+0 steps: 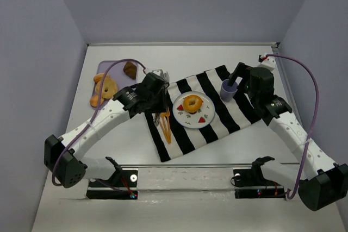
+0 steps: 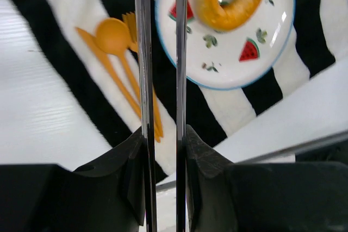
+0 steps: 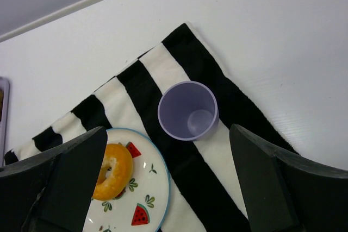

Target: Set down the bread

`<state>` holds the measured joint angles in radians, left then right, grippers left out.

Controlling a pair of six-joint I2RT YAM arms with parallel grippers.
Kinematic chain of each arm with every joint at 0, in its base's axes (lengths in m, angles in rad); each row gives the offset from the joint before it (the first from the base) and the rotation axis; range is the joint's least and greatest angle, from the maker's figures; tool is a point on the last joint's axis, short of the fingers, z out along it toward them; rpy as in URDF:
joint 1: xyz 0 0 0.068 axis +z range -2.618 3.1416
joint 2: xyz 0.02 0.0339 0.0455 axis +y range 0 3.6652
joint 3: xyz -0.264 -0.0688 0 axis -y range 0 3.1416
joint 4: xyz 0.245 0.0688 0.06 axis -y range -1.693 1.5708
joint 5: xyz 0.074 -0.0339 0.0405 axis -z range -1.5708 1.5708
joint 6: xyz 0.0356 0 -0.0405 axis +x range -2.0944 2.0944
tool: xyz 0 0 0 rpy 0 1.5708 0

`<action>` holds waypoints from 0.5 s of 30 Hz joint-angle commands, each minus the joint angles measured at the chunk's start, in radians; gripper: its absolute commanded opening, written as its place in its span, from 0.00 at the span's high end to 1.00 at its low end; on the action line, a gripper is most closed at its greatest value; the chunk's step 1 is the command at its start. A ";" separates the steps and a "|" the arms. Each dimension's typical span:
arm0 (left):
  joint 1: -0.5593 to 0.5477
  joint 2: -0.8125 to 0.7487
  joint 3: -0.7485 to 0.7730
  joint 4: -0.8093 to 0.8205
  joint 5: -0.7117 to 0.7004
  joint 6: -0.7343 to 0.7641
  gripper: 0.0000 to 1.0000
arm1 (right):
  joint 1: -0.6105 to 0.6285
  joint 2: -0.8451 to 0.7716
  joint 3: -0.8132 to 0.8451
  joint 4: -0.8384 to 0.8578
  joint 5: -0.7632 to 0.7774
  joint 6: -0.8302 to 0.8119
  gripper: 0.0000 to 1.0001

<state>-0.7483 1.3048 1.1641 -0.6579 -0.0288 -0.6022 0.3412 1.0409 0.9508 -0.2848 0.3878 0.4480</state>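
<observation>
Placement is looking done: the small round golden-orange bread ring (image 1: 192, 103), glossy with a small centre hole, is lying flat on the round white watermelon-print plate with a blue rim (image 1: 209, 110), slightly toward its far side. You are probably dealing with something light and a little yielding, with a slick crust that could be slipping under hard pads. If you are regripping it, I'd be pinching across the ring's outer sides, or across one wall through the hole. Do it gently, since squeezing may be denting it.

The left gripper (image 2: 161, 52) is hovering by the plate's left rim with its thin shiny fingers drawn together, holding nothing. The right gripper (image 3: 166, 183) is hanging beyond the plate's right side, fingers spread wide and empty, above the lilac plastic cup (image 3: 187, 111).

Under the plate, the black-and-white striped cloth (image 1: 185, 139) is lying soft and flat. Matte orange plastic cutlery (image 2: 114, 36) is resting just left of the plate.
</observation>
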 commanded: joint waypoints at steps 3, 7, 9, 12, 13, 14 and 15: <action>0.056 -0.104 0.011 -0.256 -0.378 -0.178 0.64 | -0.004 -0.025 0.005 0.012 0.010 -0.011 0.00; 0.095 -0.189 -0.136 -0.318 -0.384 -0.324 0.66 | -0.004 -0.027 0.005 0.010 0.008 -0.009 0.00; 0.112 -0.268 -0.229 -0.325 -0.372 -0.401 0.65 | -0.004 -0.025 0.005 0.010 0.010 -0.006 0.00; 0.119 -0.370 -0.350 -0.330 -0.336 -0.511 0.61 | -0.004 -0.019 0.006 0.010 0.008 -0.005 0.00; 0.119 -0.393 -0.389 -0.309 -0.323 -0.537 0.61 | -0.004 -0.016 0.006 0.012 0.010 -0.006 0.00; 0.121 -0.436 -0.423 -0.290 -0.303 -0.547 0.61 | -0.004 -0.012 0.008 0.010 0.008 -0.006 0.00; 0.124 -0.450 -0.479 -0.264 -0.274 -0.577 0.58 | -0.004 -0.009 0.009 0.010 0.008 -0.005 0.00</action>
<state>-0.6323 0.9379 0.7933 -0.9352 -0.3225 -1.0111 0.3412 1.0401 0.9508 -0.2852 0.3870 0.4484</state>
